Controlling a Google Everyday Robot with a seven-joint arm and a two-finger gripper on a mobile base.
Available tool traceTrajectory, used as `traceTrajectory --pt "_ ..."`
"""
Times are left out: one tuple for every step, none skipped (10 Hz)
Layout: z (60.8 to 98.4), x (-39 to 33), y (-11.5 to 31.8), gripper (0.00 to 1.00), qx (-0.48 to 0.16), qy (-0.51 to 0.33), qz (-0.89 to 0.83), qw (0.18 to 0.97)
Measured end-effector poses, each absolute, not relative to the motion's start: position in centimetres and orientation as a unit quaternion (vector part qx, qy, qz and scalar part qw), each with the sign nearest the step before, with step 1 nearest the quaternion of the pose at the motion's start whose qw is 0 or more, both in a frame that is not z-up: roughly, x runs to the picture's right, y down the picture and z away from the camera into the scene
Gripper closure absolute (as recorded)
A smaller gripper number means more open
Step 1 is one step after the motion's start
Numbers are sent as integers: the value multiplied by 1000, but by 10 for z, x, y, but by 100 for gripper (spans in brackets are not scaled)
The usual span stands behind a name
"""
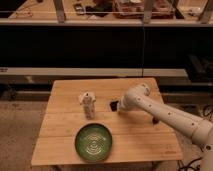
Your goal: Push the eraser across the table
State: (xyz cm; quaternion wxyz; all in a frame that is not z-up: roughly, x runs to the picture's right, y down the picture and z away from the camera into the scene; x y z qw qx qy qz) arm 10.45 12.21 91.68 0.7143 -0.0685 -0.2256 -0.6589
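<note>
A white robot arm's gripper (120, 107) sits low over the table (65, 135), touching the black eraser (113, 105) at its tip. A green plate (93, 142) lies nearer the camera, a pale bottle (88, 104) left of the eraser.

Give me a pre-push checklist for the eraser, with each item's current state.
1. Eraser on the table: ok, a dark slab shows just left of the arm's end.
2. Hand at the eraser: ok, it sits low at the eraser's right side; actual contact cannot tell.
3. Path to the left: not ok, the white object stands upright close by on that side.
4. Plate out of the way: ok, it lies nearer the front edge, apart from the eraser.
5. Room before the table edge: ok, bare planks lie beyond the white object.
</note>
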Motion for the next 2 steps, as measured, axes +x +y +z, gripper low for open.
traceTrajectory --pt "921 107 118 100 -68 -220 -661 714" --pt "928 112 111 100 -68 -211 -665 714"
